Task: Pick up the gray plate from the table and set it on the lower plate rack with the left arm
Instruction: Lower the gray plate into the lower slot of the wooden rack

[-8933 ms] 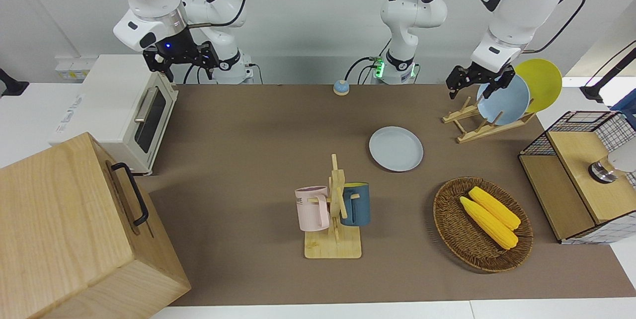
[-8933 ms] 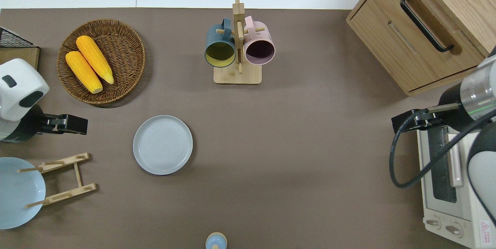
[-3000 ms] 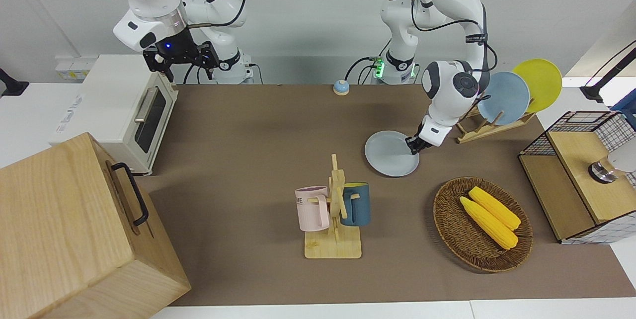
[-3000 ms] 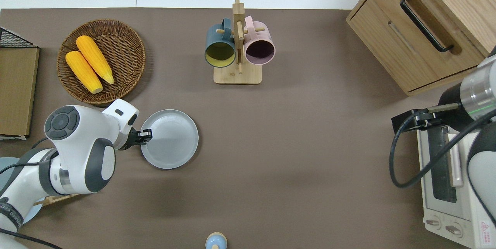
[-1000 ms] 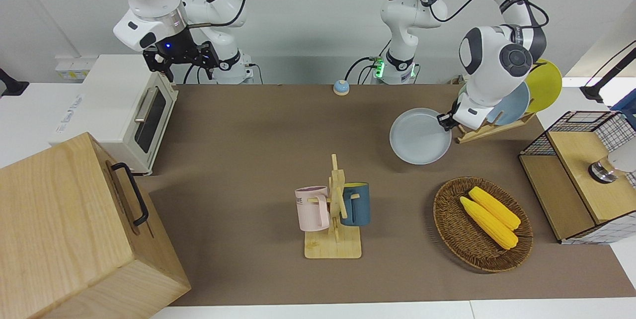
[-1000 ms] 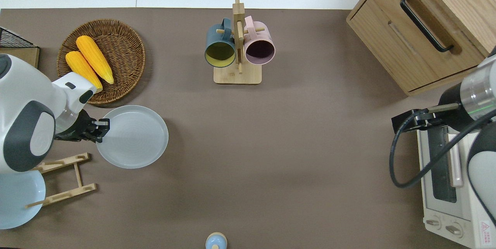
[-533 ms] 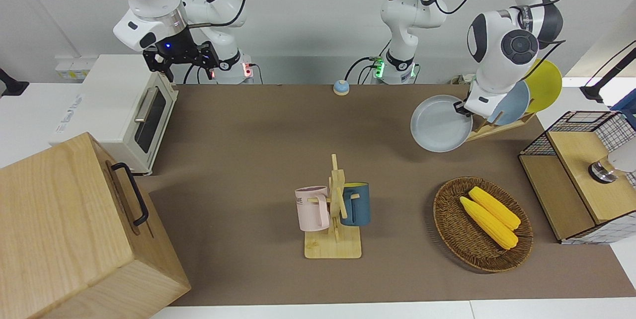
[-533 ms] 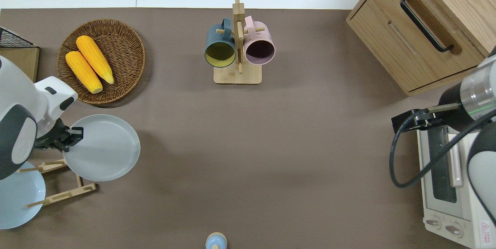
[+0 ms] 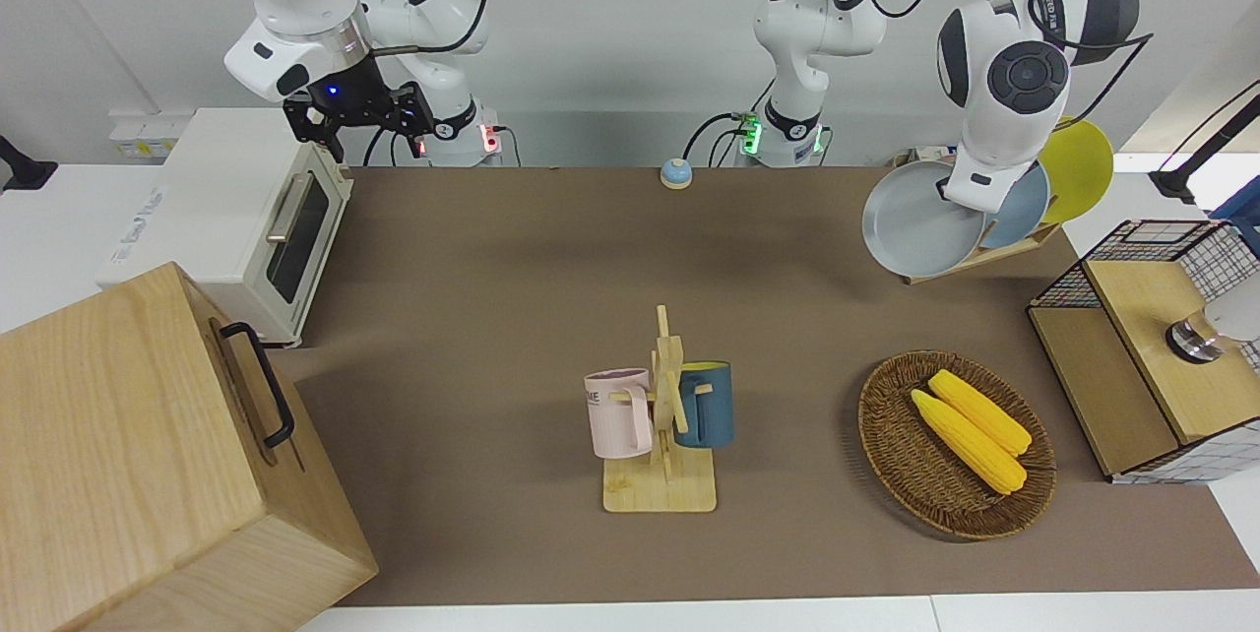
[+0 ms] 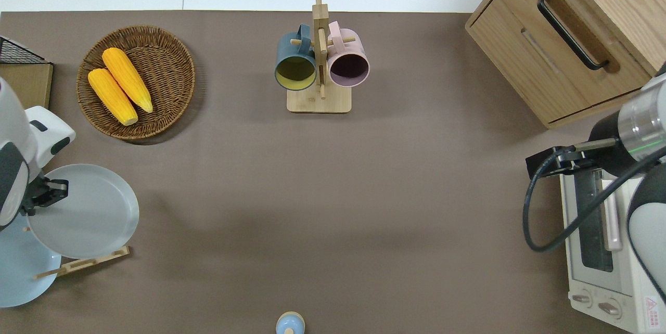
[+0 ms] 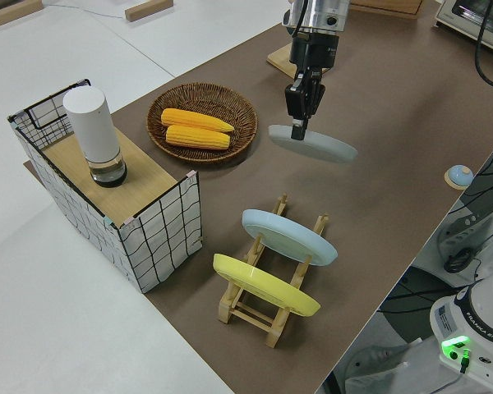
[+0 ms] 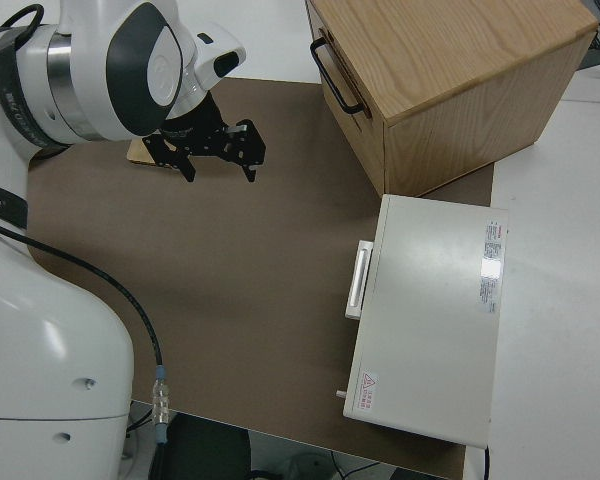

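Observation:
My left gripper [image 10: 57,189] is shut on the rim of the gray plate [image 10: 86,214] and holds it in the air, slightly tilted, over the free end of the lower plate rack [image 10: 86,262]. From the front, the gray plate [image 9: 915,219] covers that end of the rack [image 9: 1019,242]. The left side view shows the left gripper [image 11: 297,125] pinching the plate [image 11: 320,146] well above the brown table [image 9: 492,268]. A light blue plate [image 11: 287,235] and a yellow plate [image 11: 263,286] stand in the rack [image 11: 245,310]. My right gripper [image 12: 220,152] is open; that arm is parked.
A wicker basket [image 10: 171,71] with two corn cobs lies farther from the robots than the rack. A wire basket [image 11: 160,234] holding a white cylinder stands at the left arm's end. A mug stand [image 10: 318,63], wooden cabinet [image 10: 567,37], toaster oven [image 10: 603,251] and small blue bell [image 10: 290,323] are also here.
The left gripper closed on the plate's rim, lifted it off the table and carried it toward the left arm's end, until it hangs over the rack. The right arm has not moved.

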You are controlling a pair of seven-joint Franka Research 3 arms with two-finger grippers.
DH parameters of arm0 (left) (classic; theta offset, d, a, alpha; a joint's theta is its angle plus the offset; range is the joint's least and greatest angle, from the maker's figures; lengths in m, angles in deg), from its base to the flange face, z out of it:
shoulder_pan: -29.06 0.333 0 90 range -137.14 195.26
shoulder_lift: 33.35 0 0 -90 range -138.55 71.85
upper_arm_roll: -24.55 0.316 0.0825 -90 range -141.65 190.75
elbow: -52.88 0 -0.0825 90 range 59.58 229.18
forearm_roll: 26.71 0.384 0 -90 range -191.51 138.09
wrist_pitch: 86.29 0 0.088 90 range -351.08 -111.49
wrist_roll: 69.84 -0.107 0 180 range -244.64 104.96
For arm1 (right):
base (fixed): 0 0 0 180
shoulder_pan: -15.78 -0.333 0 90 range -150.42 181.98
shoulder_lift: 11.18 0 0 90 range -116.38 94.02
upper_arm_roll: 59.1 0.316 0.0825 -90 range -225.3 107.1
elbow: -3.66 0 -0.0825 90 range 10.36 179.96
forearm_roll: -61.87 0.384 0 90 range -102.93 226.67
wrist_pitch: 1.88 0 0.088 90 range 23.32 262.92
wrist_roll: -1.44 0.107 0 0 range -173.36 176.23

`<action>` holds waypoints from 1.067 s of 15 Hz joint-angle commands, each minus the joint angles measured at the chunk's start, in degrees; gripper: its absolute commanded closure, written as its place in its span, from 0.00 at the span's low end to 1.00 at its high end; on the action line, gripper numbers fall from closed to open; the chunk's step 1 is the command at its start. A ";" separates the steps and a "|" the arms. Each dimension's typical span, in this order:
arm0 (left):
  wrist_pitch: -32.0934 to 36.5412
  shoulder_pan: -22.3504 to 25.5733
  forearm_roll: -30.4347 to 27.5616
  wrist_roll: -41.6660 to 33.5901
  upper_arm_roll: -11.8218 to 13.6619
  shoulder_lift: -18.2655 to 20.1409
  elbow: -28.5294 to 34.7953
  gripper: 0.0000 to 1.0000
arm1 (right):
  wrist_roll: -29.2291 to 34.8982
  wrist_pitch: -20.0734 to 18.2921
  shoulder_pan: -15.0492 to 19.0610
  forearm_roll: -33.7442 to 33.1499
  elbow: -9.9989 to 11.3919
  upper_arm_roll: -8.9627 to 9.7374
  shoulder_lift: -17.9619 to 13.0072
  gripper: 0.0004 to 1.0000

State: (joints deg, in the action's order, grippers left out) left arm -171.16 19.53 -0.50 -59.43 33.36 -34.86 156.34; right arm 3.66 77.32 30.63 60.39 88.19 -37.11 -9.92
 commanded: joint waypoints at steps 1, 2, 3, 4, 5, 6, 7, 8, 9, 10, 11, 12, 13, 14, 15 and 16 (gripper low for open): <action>4.27 -0.58 5.07 -0.48 0.33 0.63 -2.74 1.00 | 0.68 -0.62 1.32 -0.28 -0.41 1.21 -0.12 0.02; 4.63 -0.67 6.47 -0.48 0.33 0.72 -2.83 1.00 | 0.68 -0.62 1.32 -0.28 -0.41 1.13 -0.12 0.02; 4.72 -0.67 7.44 -0.39 0.33 0.98 -2.74 1.00 | 0.68 -0.62 1.32 -0.28 -0.41 1.21 -0.12 0.02; 4.81 -0.67 8.41 -0.39 0.33 1.07 -2.65 1.00 | 0.68 -0.62 1.32 -0.37 -0.41 1.13 -0.12 0.02; 5.07 -0.58 9.46 -0.39 0.33 1.07 -2.48 1.00 | 0.68 -0.62 1.32 -0.28 -0.41 1.21 -0.12 0.02; 5.07 -0.67 10.26 -0.39 0.33 1.15 -2.39 1.00 | 0.68 -0.62 1.32 -0.37 -0.33 1.21 -0.12 0.02; 5.07 -0.67 11.22 -0.39 0.33 1.07 -1.86 1.00 | 0.68 -0.62 1.32 -0.37 -0.41 1.21 -0.12 0.02; 5.07 -0.67 12.97 0.13 0.24 0.98 -0.99 1.00 | 0.68 -0.62 1.32 -0.37 -0.41 1.21 -0.12 0.02; 4.98 -0.67 13.86 0.31 0.24 0.98 -0.02 1.00 | 0.68 -0.62 1.32 -0.28 -0.41 1.13 -0.12 0.02; 4.72 -0.67 14.13 0.57 0.33 0.98 0.86 1.00 | 0.68 -0.62 1.32 -0.28 -0.41 1.21 -0.12 0.02; 4.63 -0.67 14.48 0.92 0.24 0.98 1.21 1.00 | 0.68 -0.62 1.32 -0.28 -0.41 1.21 -0.12 0.02; 4.63 -0.67 14.92 1.36 0.24 0.98 1.30 1.00 | 0.68 -0.62 1.32 -0.28 -0.41 1.13 -0.12 0.02; 4.54 -0.67 15.01 1.80 0.16 0.89 1.83 1.00 | 0.68 -0.62 1.32 -0.28 -0.41 1.13 -0.12 0.02; 4.28 -0.67 15.62 3.02 -0.02 0.80 2.79 1.00 | 0.68 -0.70 1.32 -0.28 -0.41 1.21 -0.12 0.02; 4.11 -0.76 16.67 4.78 -0.28 0.63 3.84 1.00 | 0.68 -0.62 1.32 -0.28 -0.41 1.13 -0.12 0.02; 3.84 -1.10 17.72 6.19 -0.46 0.63 5.42 1.00 | 0.68 -0.62 1.32 -0.37 -0.41 1.21 -0.12 0.02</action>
State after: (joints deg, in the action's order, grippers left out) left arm -166.77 19.53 13.67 -57.59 33.19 -34.47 157.82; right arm 3.66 77.32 30.63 60.39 88.19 -37.11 -9.92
